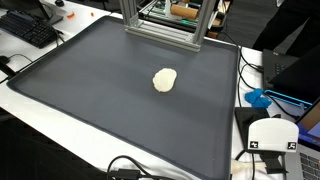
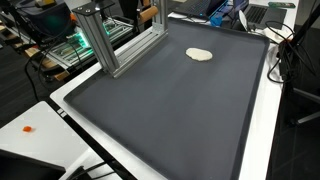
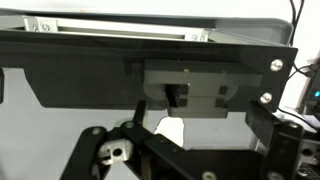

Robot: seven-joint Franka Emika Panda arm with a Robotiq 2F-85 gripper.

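Note:
A cream, dough-like lump (image 1: 165, 80) lies alone near the middle of a large dark mat (image 1: 100, 90); it also shows on the mat's far side in an exterior view (image 2: 199, 54). In the wrist view the gripper (image 3: 188, 152) shows only as dark linkages set wide apart at the bottom edge, with nothing between them. It is close to a black panel (image 3: 90, 75), and a small pale patch (image 3: 170, 130) shows beyond it. A white robot part with black markers (image 1: 270, 137) sits off the mat's corner, far from the lump.
An aluminium frame (image 1: 160, 25) stands at the mat's back edge and also shows in an exterior view (image 2: 100, 40). A keyboard (image 1: 28, 28) lies beside the mat. Cables (image 1: 130, 168) and a blue object (image 1: 258, 98) lie along the white table edge.

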